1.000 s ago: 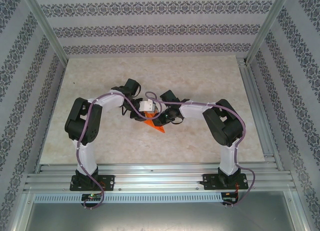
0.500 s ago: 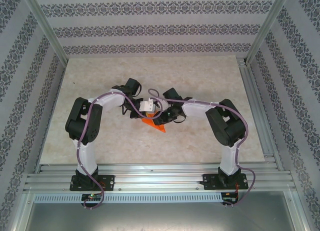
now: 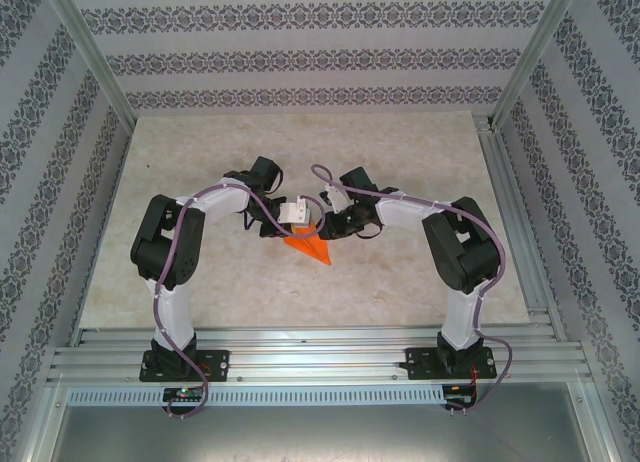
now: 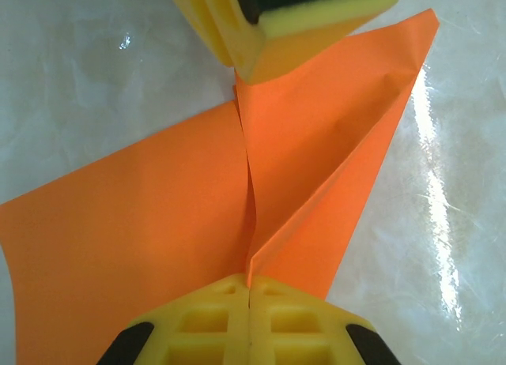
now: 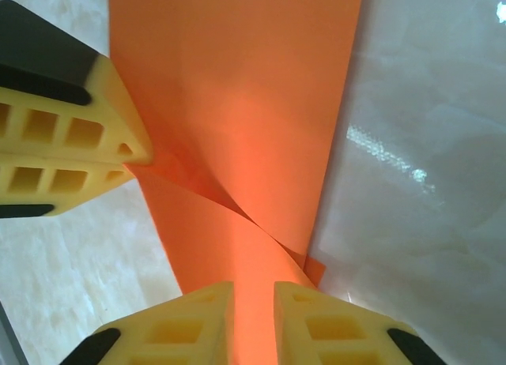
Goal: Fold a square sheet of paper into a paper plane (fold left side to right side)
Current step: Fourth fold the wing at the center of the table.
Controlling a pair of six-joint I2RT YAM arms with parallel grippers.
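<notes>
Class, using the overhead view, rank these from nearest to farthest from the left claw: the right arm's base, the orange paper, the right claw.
1. The orange paper, pinched in the left claw.
2. The right claw, just right of it.
3. The right arm's base, bottom right at the near edge.

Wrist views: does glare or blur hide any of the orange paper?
Left wrist: a bright glare streak on the table right of the paper, itself sharp and evenly lit. Right wrist: small glare patches on the table, a soft shadow along the paper's fold. Top view: no glare, paper tiny.
</notes>
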